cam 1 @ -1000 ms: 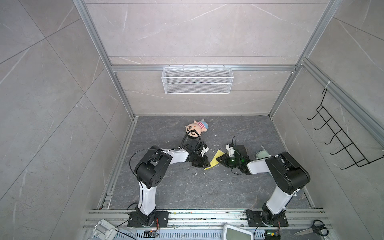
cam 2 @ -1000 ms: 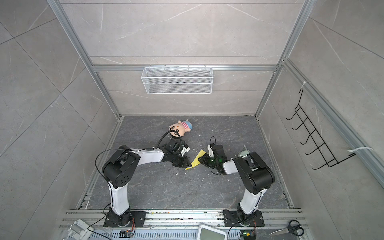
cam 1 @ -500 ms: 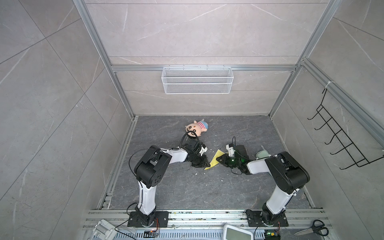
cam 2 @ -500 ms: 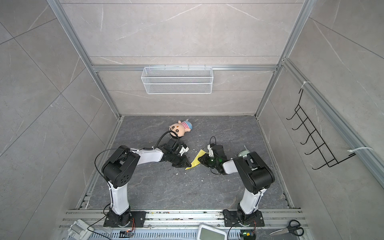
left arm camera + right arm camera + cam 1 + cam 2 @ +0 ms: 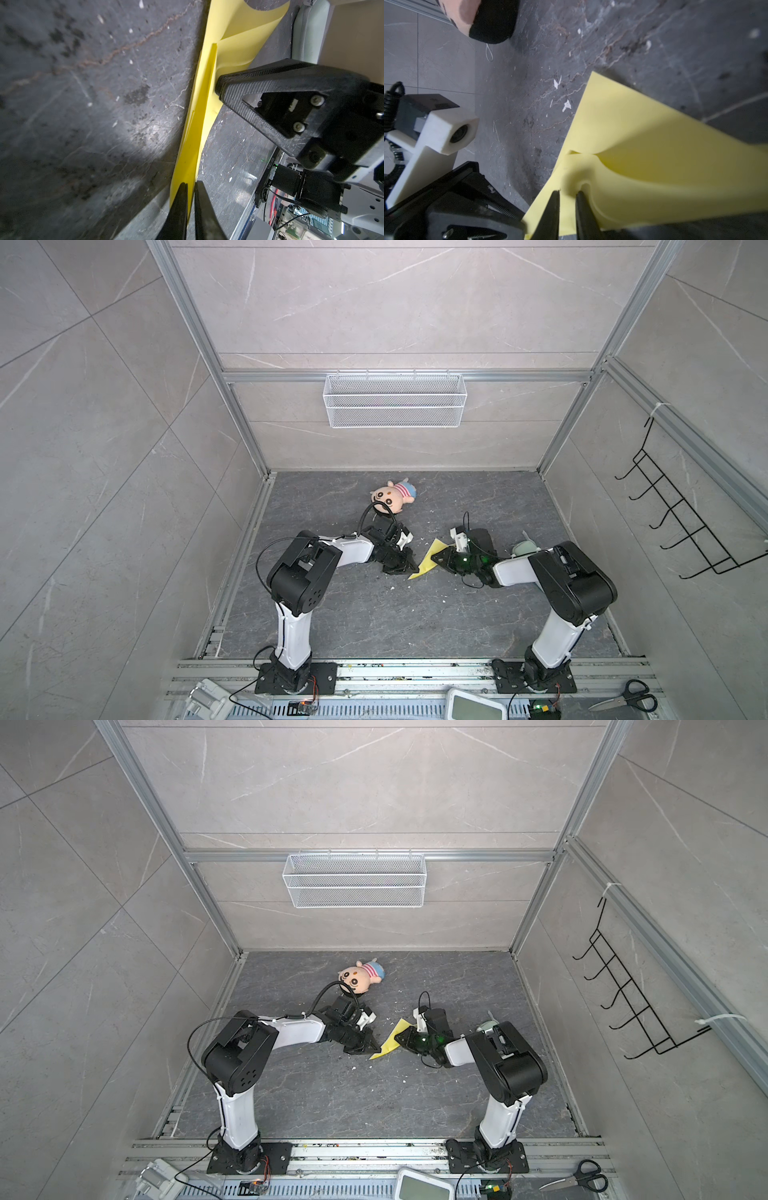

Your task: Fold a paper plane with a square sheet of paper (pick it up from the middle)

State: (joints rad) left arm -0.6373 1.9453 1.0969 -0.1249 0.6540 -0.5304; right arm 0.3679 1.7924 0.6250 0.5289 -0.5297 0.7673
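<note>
The yellow square sheet of paper (image 5: 428,562) (image 5: 390,1041) is partly folded into a pointed shape with a crease. It lies on the dark floor between my two grippers. My left gripper (image 5: 409,567) (image 5: 191,187) is shut on the near corner of the paper (image 5: 200,124), whose edge runs between the two thin fingers. My right gripper (image 5: 437,561) (image 5: 568,194) comes from the opposite side and is slightly open at the paper (image 5: 643,145) near its middle. The sheet puckers around that gripper's fingertips. In the left wrist view one of its fingers (image 5: 239,89) presses against the fold.
A plush doll (image 5: 392,497) (image 5: 360,977) lies just behind the left arm. A pale green pad (image 5: 524,548) sits by the right arm. White scraps litter the floor. A wire basket (image 5: 395,406) hangs on the back wall and a hook rack (image 5: 681,531) on the right wall. Scissors (image 5: 631,697) lie at the front.
</note>
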